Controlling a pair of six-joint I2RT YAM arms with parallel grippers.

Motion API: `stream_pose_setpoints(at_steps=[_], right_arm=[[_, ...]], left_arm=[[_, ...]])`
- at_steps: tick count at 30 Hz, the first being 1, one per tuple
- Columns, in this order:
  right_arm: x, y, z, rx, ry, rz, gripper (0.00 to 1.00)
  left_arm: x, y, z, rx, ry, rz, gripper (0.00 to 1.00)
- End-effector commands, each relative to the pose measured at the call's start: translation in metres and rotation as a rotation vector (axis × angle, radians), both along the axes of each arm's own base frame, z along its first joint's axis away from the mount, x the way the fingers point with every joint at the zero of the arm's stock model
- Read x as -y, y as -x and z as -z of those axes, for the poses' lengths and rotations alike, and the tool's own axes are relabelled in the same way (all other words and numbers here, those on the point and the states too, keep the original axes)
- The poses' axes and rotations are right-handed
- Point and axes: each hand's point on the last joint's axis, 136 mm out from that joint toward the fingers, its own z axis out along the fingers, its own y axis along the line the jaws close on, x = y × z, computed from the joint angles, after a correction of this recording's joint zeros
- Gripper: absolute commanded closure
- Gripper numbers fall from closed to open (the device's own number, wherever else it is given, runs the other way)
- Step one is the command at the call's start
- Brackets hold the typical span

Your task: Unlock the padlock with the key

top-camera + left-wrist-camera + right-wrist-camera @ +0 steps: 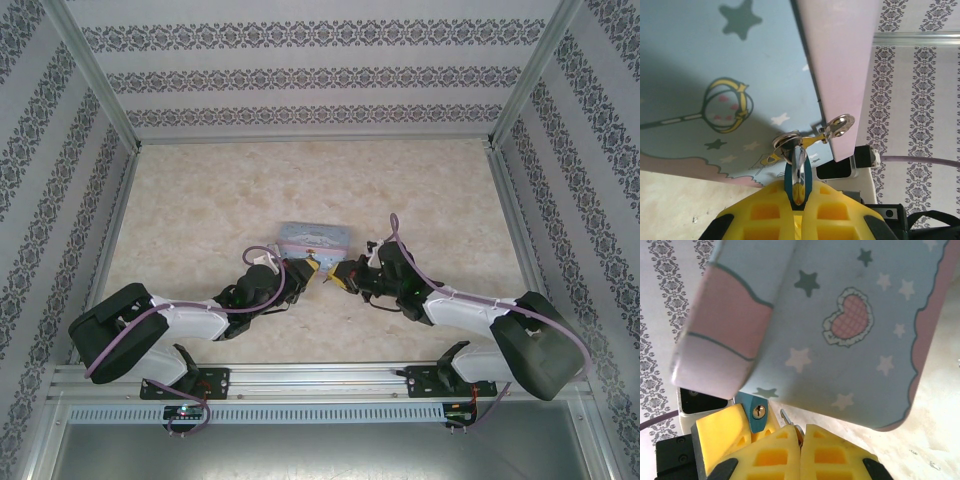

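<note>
Both arms reach inward, meeting before the tin (pixel 315 237) on the counter (pixel 200 200). The left gripper (pixel 800 194) pinches the padlock (pixel 798 172); the right gripper (pixel 800 432) squeezes the key (pixel 784 415). The tin's inside is hidden.

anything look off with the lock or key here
Nothing spilled or broken. One mismatch: the key in the right gripper has its tip beside the padlock keyhole, not in it.
</note>
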Motion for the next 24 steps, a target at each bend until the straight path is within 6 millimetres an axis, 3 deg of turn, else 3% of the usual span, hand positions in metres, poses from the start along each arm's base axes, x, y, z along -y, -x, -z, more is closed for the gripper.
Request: stream_pose_setpoints(at_steps=[1, 17, 24], right_arm=[[-0.008, -0.008, -0.015, 0.037, -0.026, 0.003, 1.0], [-0.024, -0.009, -0.026, 0.062, -0.04, -0.026, 1.0], [-0.023, -0.011, -0.017, 0.057, -0.022, -0.02, 1.0]], left_arm=[[0.0, 0.002, -0.008, 0.022, 0.019, -0.014, 1.0], [0.001, 0.003, -0.009, 0.024, 0.021, -0.009, 1.0], [0.003, 0.003, -0.013, 0.028, 0.04, -0.006, 1.0]])
